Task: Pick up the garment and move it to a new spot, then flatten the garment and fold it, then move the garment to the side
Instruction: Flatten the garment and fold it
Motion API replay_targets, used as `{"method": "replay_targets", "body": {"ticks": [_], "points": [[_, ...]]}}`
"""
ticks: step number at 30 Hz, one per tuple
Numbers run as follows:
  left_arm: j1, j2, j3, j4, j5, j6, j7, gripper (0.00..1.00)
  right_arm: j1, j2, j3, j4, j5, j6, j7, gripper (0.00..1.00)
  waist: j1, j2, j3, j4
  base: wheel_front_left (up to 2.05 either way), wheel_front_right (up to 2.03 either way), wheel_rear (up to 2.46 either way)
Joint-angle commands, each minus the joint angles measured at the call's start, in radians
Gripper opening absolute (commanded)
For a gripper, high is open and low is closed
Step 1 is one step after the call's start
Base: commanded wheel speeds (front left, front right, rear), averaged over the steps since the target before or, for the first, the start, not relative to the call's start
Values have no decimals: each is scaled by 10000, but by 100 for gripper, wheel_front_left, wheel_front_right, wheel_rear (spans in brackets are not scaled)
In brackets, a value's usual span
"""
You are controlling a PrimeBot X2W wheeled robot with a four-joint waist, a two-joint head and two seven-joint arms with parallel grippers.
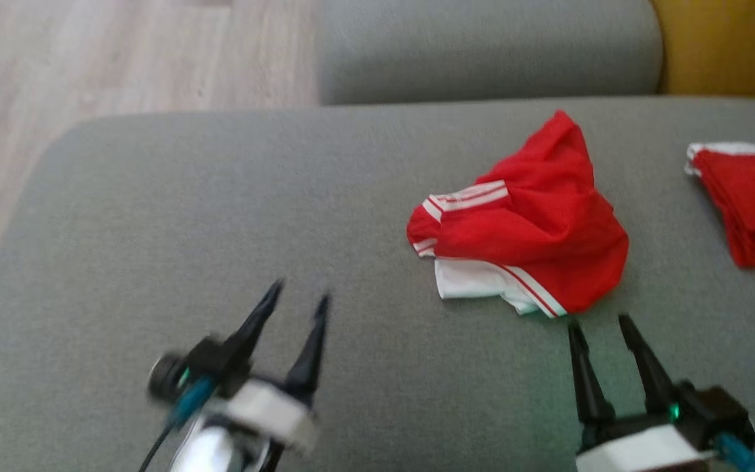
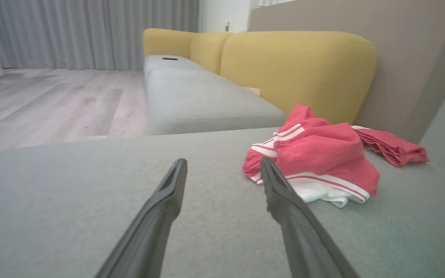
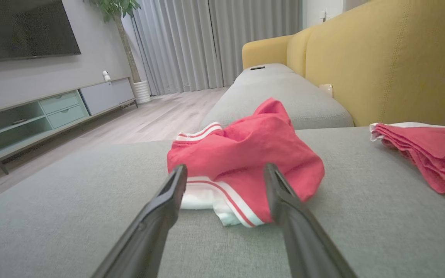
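— Where is the garment (image 1: 522, 223)?

— It lies crumpled in a heap on the grey sofa seat (image 1: 220, 196), towards the robot's right and nearer the back edge than the front. It is red, with white stripes along one bunched edge and a white panel poking out on the near side.

— Is anything holding it?

— No, it lies loose on the fabric. The right pincer (image 1: 599, 322) is just in front of it. Its two dark fingers are spread apart with nothing between them. The tips point at the white, striped hem and stop just short of it. In the right wrist view the fingers frame that near edge.

— And the other arm?

— The left pincer (image 1: 302, 292) is well to the left of the garment, over bare seat, and blurred in the head view. Its fingers are parted too, and empty. The left wrist view shows the gap between them plainly, with the garment beyond the right-hand finger.

— Anything else on the seat?

— A folded red cloth (image 1: 754, 203) with a white edge lies at the far right, apart from the garment. Behind the seat are a second grey seat (image 1: 489, 46) and a yellow backrest (image 2: 296, 69). To the left is pale wooden floor (image 1: 89, 59).
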Motion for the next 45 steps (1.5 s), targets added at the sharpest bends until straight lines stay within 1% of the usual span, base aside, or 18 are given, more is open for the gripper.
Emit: {"method": "replay_targets", "body": {"ticks": [1, 5, 7, 11, 16, 18, 25, 26, 27, 28, 29, 30, 33, 35, 39, 42, 45], "points": [[-1146, -60, -77, 95, -103, -170, -124, 100, -710, -116, 342, -465, -55, 33, -55, 100, -1, 0, 558, -337, 0, 0, 0], [-3127, -60, -1155, 1530, -435, -519, -124, 100, -1148, -265, 555, -610, -20, 33, -55, 100, -1, 0, 1251, -695, 0, 0, 0], [-4084, -60, -1610, 2274, -792, -593, -73, 100, -1330, -353, 639, -668, -5, 33, -55, 100, -1, 0, 1512, -873, 0, 0, 0], [-5761, -60, -2277, 3768, -916, -622, 256, 100, -1733, -491, 913, -785, 25, 33, -55, 100, -1, 0, 2035, -1375, 0, 0, 0], [-6954, -60, -3113, 5053, -1864, -664, 719, 100, -2071, -538, 935, -933, 115, 33, -55, 100, -1, 0, 2427, -1869, 0, 0, 0], [-7328, -60, -3415, 5451, -2038, -637, 754, 100, -2138, -553, 935, -945, 133, 33, -55, 100, -1, 0, 2531, -2025, 0, 0, 0], [-8003, -60, -4069, 6388, -2514, -592, 386, 100, -2217, -488, 818, -916, 165, 33, -55, 100, -1, 0, 2675, -2382, 0, 0, 0], [-8058, -60, -4166, 6466, -2573, -601, 336, 97, -2211, -475, 800, -910, 165, 33, -55, 100, -1, 0, 2676, -2408, 0, 0, 0], [-8121, -60, -4259, 6530, -2599, -603, 277, 76, -2207, -462, 785, -902, 163, 33, -55, 100, -1, 0, 2675, -2429, 0, 0, 0], [-8186, -60, -4359, 6569, -2608, -606, 214, 32, -2206, -448, 768, -893, 154, 33, -55, 100, -1, 0, 2668, -2449, 0, 0, 0], [-8186, -60, -4359, 6569, -2608, -606, 214, 32, -2206, -448, 768, -893, 154, 33, -55, 100, -1, 0, 2668, -2449, 0, 0, 0], [-8236, -60, -4430, 6602, -2643, -607, 159, 0, -2207, -431, 749, -885, 142, 33, -55, 100, -1, 0, 2654, -2466, 0, 0, 0], [-8378, -60, -4732, 6635, -2727, -617, 4, 0, -2209, -363, 749, -826, 130, 33, -55, 100, -1, 0, 2472, -2572, 0, 0, 0], [-8396, -60, -4841, 6457, -3042, -654, -28, 0, -2215, -321, 738, -829, 136, 33, -55, 100, -1, 0, 2322, -2666, 0, 0, 0], [-8741, -60, -5253, 5649, -3958, -718, 32, 0, -2227, -225, 837, -786, 186, 33, -55, 100, -1, 0, 1935, -2974, 0, 0, 0], [-9354, -60, -5510, 4781, -4897, -728, 240, 0, -2228, -156, 949, -759, 237, 33, -55, 100, -1, 0, 1670, -3337, 0, 0, 0], [-10199, -60, -5455, 4126, -5959, -731, 437, 0, -2182, -109, 1050, -750, 286, 33, -55, 100, -1, 0, 1449, -3745, 0, 0, 0]]}}
